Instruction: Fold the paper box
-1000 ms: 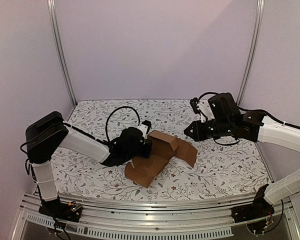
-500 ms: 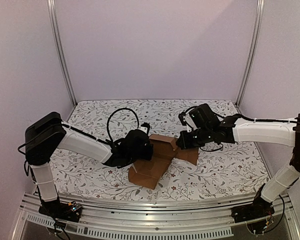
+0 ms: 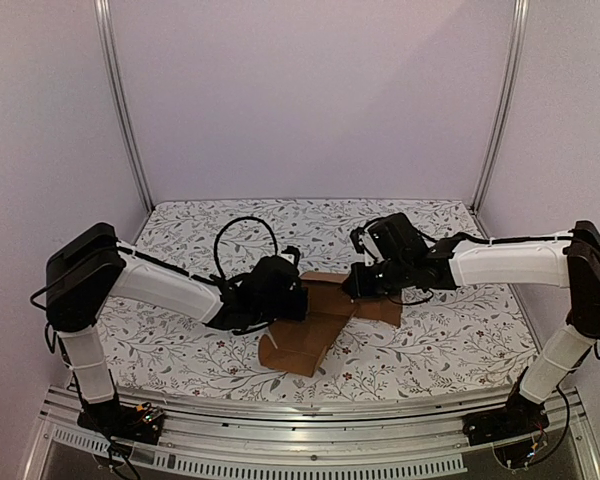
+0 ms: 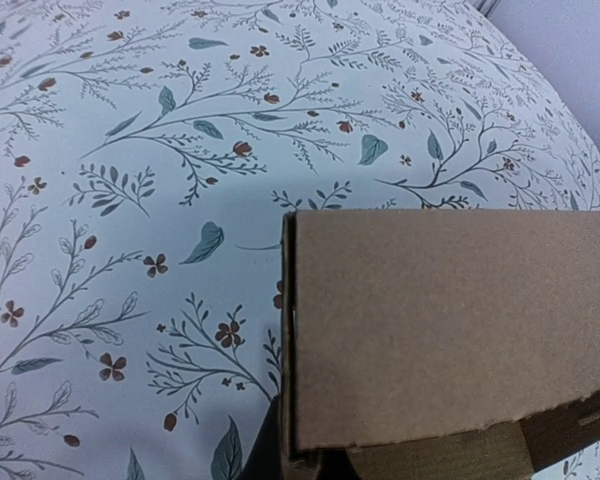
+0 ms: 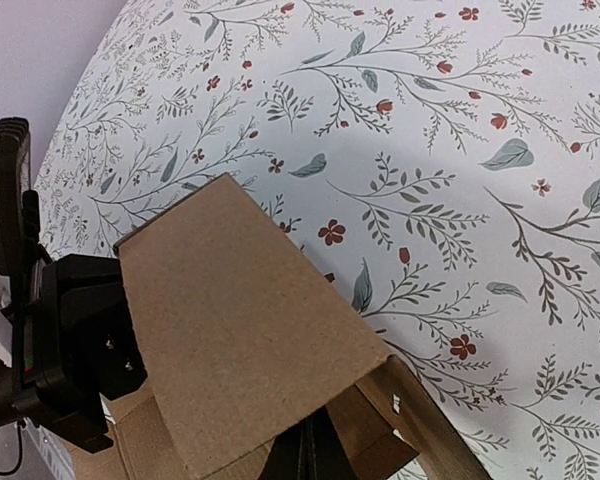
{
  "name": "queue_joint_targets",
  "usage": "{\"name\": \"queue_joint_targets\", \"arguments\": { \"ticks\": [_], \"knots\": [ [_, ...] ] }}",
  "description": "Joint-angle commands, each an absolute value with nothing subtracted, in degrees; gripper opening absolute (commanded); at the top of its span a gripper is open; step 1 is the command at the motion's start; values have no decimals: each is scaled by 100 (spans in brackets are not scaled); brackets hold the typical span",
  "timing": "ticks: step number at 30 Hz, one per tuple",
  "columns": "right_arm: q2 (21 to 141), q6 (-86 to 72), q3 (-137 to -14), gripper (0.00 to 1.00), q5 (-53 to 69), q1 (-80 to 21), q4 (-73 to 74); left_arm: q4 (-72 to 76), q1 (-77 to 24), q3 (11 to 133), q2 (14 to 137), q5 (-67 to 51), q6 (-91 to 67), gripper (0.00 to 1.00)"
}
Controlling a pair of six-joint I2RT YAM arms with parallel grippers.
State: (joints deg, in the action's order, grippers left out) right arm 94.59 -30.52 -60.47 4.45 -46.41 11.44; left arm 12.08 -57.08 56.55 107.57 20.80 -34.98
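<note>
The paper box (image 3: 305, 340) is a brown cardboard piece, part folded, lying mid-table. My left gripper (image 3: 288, 300) sits at its left side, shut on a cardboard wall. In the left wrist view that panel (image 4: 450, 330) fills the lower right and only a dark finger (image 4: 263, 452) shows beside its edge. My right gripper (image 3: 352, 288) is at the box's right upper edge, shut. In the right wrist view its closed fingertips (image 5: 315, 452) are tucked under a raised flap (image 5: 230, 330); whether they pinch cardboard is hidden.
A floral cloth (image 3: 440, 340) covers the table. Metal posts (image 3: 120, 110) and plain walls enclose the back and sides. The left gripper's black body (image 5: 80, 340) stands close beside the flap in the right wrist view.
My right arm has swung left from off the box onto its right edge, and its jaws have closed. The left gripper turned slightly with the box.
</note>
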Motion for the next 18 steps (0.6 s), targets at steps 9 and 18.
{"name": "queue_joint_targets", "arguments": {
  "ticks": [9, 18],
  "knots": [
    [9328, -3436, -5958, 0, 218, -4778, 150, 1305, -5832, 5699, 10383, 1080, -4373, 0],
    [8672, -3326, -5529, 0, 161, -4834, 264, 1302, -5781, 5630, 10299, 1519, -4386, 0]
  ]
}}
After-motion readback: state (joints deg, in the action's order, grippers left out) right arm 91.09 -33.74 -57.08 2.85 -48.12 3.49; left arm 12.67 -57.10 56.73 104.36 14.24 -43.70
